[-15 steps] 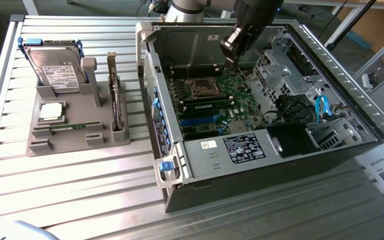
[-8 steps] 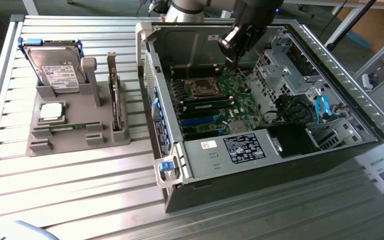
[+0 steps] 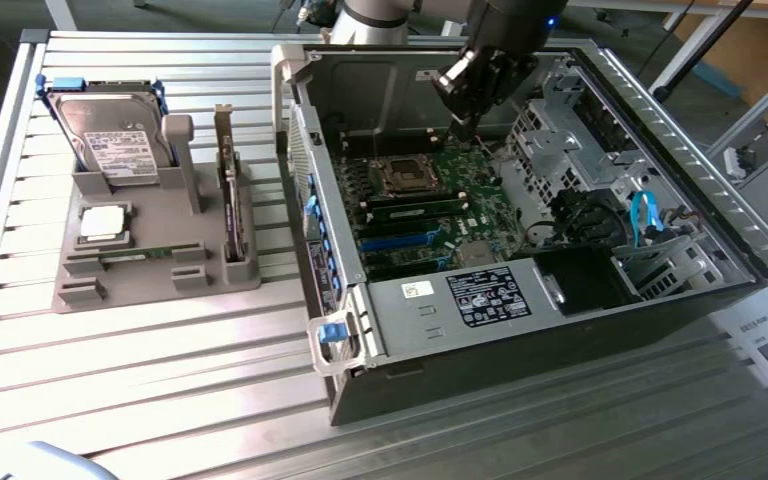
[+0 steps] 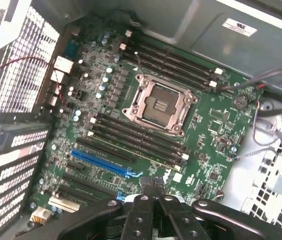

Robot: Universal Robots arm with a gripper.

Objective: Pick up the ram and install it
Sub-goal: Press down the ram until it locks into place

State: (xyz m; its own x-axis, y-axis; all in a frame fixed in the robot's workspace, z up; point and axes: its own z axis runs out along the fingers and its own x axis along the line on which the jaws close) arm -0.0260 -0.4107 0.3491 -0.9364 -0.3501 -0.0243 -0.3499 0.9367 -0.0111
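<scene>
Surface: ribbed metal table (image 3: 157,360).
Case: open computer tower (image 3: 518,330) lying on its side, motherboard (image 3: 424,215) exposed, empty CPU socket (image 4: 160,104) in the middle.
Holder: grey fixture (image 3: 131,262) on the exterior view's left, carrying a hard drive (image 3: 115,135) and a CPU chip (image 3: 103,223).
Gripper (image 4: 153,189): fingers pressed together, holding nothing, hovering above the motherboard inside the case.
Ram (image 3: 418,208): seated in the grey holder just beside the CPU chip, on its near side.
</scene>
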